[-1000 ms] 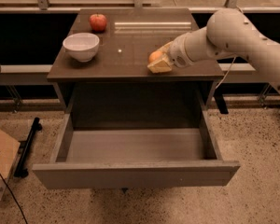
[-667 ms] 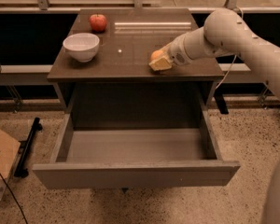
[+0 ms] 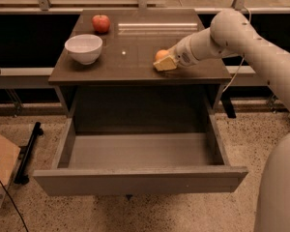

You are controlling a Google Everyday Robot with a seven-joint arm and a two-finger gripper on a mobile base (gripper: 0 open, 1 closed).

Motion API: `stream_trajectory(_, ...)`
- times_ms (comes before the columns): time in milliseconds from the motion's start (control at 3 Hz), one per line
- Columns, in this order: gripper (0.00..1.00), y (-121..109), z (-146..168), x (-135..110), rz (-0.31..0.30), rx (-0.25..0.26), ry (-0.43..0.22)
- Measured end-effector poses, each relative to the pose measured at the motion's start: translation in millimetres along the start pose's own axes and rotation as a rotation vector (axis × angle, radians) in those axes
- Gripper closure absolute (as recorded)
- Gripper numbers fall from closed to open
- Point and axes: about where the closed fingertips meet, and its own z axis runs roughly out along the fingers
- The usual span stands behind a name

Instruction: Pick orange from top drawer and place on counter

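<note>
The orange (image 3: 161,54) is at the right front of the dark brown counter (image 3: 135,45), resting on the counter's surface. My gripper (image 3: 164,62) reaches in from the right and is opening around the orange, its yellowish fingers (image 3: 166,64) covering the fruit's lower part. The top drawer (image 3: 140,180) is pulled fully out below the counter, and its grey inside shows nothing in it.
A white bowl (image 3: 83,47) stands at the counter's left front. A red apple (image 3: 101,23) sits at the back left. My white arm (image 3: 246,37) crosses the right side. A cardboard box (image 3: 0,170) and a black bar (image 3: 29,151) lie on the speckled floor at left.
My gripper with the orange has shifted slightly left and down at the counter's right front. The orange's top now shows above the fingers. Drawer, bowl and apple have not moved.
</note>
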Motion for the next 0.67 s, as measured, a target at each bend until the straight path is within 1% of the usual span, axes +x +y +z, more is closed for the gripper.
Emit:
stream_trajectory(333,0.28,0.0,-0.1,-0.1,0.0,0.0,0.0)
stream_trajectory(667,0.01,0.6,1.0,-0.1,0.0,-0.002,0.0)
